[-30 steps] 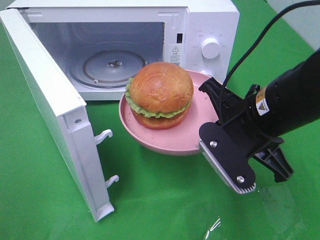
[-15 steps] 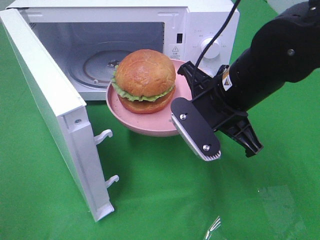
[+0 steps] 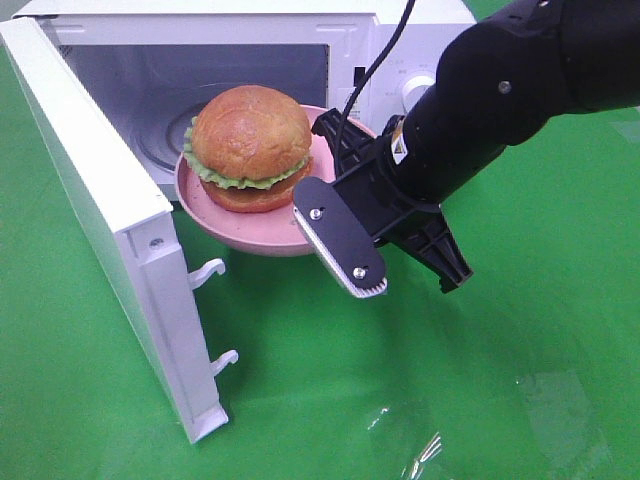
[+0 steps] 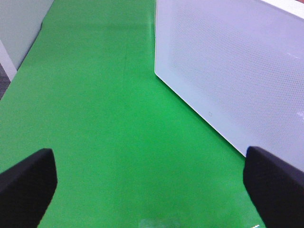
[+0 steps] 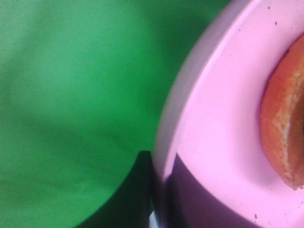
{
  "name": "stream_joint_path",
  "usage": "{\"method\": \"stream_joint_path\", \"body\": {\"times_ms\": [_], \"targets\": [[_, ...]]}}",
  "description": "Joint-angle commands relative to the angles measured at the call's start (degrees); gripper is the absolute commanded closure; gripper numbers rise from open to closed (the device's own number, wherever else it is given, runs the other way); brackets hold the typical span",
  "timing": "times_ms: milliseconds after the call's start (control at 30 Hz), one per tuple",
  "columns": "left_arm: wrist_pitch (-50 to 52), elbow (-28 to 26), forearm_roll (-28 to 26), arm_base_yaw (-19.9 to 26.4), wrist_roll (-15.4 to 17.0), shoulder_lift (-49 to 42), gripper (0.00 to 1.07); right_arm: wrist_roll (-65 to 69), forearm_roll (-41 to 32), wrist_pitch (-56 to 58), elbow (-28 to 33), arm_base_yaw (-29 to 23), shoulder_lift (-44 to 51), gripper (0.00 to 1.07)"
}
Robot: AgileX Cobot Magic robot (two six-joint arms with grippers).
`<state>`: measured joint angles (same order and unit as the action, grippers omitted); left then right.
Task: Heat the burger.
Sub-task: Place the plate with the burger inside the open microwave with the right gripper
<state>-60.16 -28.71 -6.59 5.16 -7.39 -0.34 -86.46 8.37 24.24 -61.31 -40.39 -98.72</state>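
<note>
The burger (image 3: 250, 140), with a glossy brown bun and a green lettuce edge, sits on a round pink plate (image 3: 215, 222). My right gripper (image 3: 335, 190) is shut on the plate's right rim and holds it in the air just in front of the open microwave (image 3: 420, 50). The right wrist view shows the plate's rim (image 5: 213, 118) close up between the jaws, with the burger's edge (image 5: 285, 128) on it. My left gripper (image 4: 152, 190) is open and empty over the green cloth; it does not show in the exterior view.
The microwave's door (image 3: 90, 220) stands swung open at the left, latch hooks facing the plate. The glass turntable (image 3: 160, 140) lies inside the cavity. The left wrist view shows the door's outer face (image 4: 228, 71). Green cloth (image 3: 330, 400) covers the table.
My right arm has carried the plate with the burger up and to the left, from the front right of the microwave to its opening. The door has not moved.
</note>
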Motion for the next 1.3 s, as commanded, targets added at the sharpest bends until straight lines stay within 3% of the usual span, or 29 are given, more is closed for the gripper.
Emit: {"method": "stream_joint_path", "body": {"times_ms": [33, 1300], "targets": [[0.57, 0.23, -0.29, 0.23, -0.11, -1.32, 0.07, 0.40, -0.40, -2.86, -2.81, -0.06, -0.92, 1.07], [0.57, 0.23, -0.29, 0.23, -0.11, -1.32, 0.07, 7.33, -1.20, 5.96, -30.02, -0.06, -20.91, 1.07]]}}
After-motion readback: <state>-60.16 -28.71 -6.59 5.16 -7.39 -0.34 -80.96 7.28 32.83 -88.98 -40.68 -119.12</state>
